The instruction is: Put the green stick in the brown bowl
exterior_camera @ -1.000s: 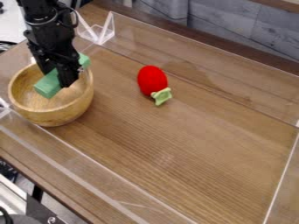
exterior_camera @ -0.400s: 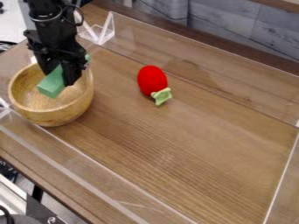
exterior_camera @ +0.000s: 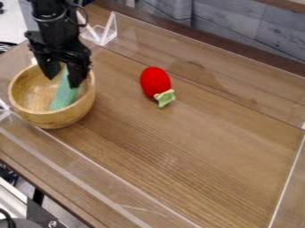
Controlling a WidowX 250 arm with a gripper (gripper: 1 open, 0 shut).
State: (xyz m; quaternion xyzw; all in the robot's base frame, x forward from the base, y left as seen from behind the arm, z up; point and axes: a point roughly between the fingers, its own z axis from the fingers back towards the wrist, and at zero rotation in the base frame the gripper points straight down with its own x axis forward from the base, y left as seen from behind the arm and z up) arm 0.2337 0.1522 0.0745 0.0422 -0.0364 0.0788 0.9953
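The gripper (exterior_camera: 62, 75) hangs over the bowl (exterior_camera: 34, 109) and points straight down. Its two black fingers (exterior_camera: 81, 69) are spread apart. The stick (exterior_camera: 62, 92) sits between and just under them, down inside the bowl. It leans with its low end on the bowl's floor and its top end up by the fingers. I cannot tell if a finger touches the stick, but nothing looks pinched.

The stick looks like a small green block, long and flat-sided. I think it is light and stiff, maybe wood or plastic, so it will not bend or break. Its flat sides give a good place to hold. The best spot to grab is the middle, with one finger on each long flat side. The sides look smooth, so a weak pinch may let it slip or turn.

The bowl looks like wood, round and hard, with a high rim. I think the rim will keep the stick from sliding out.

The job looks about done, since the stick is in the bowl. The arm only needs to go straight up without bumping the stick.

A red toy (exterior_camera: 155, 82) with a green bit lies well apart on the table (exterior_camera: 202, 160).
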